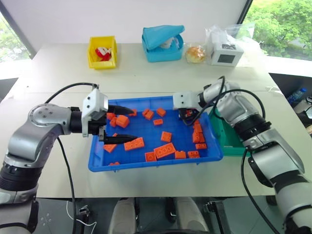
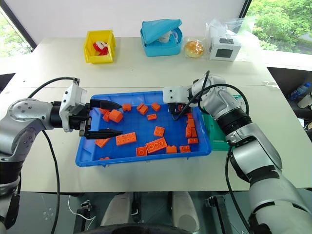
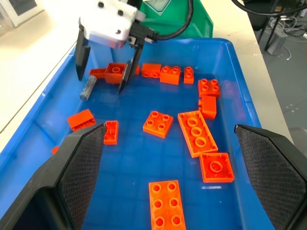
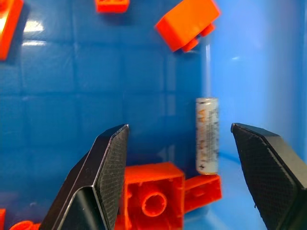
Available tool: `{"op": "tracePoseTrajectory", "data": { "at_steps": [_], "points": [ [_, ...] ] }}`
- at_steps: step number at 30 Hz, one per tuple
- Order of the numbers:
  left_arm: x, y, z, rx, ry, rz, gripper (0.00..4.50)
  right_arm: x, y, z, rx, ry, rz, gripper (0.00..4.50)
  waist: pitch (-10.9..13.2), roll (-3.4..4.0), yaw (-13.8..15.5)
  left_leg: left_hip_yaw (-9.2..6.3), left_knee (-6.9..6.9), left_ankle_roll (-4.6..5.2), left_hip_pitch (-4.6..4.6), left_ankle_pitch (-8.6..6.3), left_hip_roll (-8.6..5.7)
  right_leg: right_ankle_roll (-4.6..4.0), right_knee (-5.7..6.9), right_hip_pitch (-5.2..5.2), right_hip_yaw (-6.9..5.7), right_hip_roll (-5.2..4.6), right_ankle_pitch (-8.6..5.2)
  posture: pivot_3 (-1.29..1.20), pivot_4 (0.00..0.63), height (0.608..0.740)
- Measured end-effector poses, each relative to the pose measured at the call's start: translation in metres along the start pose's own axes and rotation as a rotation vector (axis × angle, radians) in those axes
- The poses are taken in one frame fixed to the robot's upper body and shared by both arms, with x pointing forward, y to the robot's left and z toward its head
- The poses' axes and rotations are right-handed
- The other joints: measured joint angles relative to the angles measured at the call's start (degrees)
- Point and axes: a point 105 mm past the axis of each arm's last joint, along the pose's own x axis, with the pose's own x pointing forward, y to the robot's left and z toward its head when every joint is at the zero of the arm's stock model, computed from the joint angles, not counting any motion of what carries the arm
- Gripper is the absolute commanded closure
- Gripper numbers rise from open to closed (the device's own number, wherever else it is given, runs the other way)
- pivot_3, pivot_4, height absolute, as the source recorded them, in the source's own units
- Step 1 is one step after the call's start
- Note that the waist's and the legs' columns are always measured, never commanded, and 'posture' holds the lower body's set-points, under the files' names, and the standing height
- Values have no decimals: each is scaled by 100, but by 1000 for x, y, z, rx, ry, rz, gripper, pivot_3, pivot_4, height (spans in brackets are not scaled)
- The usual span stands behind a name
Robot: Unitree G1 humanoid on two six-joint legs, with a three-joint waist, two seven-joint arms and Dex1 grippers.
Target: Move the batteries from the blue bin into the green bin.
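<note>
So the right gripper (image 4: 180, 177) hung with its black fingers spread wide over the far right corner of the big royal-blue plastic tray (image 1: 156, 163), holding nothing. Its wrist view caught a small silver-grey battery (image 4: 207, 135) lying against the tray wall beside an orange toy brick (image 4: 154, 194); the head views hid that behind the arm. The left gripper (image 1: 127, 124) gaped wide and empty over the tray's left end. Just right of the tray sat the teal-green plastic bin (image 1: 229, 139).
</note>
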Motion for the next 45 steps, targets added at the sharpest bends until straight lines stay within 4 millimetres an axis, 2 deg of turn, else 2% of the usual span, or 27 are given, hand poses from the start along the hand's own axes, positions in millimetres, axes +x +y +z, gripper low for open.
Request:
{"op": "tracePoseTrajectory", "data": {
  "at_steps": [6, 20, 37, 41, 45],
  "points": [
    [0, 1, 1, 3, -4, 2, 0, 1, -5, 9, -15, 4, 33, 1015, 0, 0, -7, -1, -1, 0, 0, 0, 1, 0, 2, -1, 0, 2, 0, 0, 150, 736],
    [4, 3, 3, 6, -30, 13, 0, 3, -4, -1, -43, 84, 128, 1015, 0, 0, -10, 0, -1, 0, 1, 0, 1, 0, 2, 0, 0, 1, 0, 0, 150, 736],
    [6, 4, 3, 15, -44, 28, 0, 4, -6, 1, -77, 110, 171, 1015, 0, 0, -12, 0, 0, 0, 7, 0, 1, 0, 3, 7, 0, 1, 1, 0, 150, 736],
    [6, 4, 3, 21, -52, 29, 0, 1, -9, 8, -13, 71, 114, 1015, 0, 0, -2, 0, -2, 0, 6, 0, 1, 0, 4, 4, 0, 0, 1, 0, 150, 736],
    [7, 5, 0, 10, -55, 32, 0, -4, -1, 22, 91, 10, 60, 1015, 0, 0, 13, -4, -5, -1, 4, 0, 1, 0, 6, 2, -2, 1, 0, 0, 150, 736]
  ]
}}
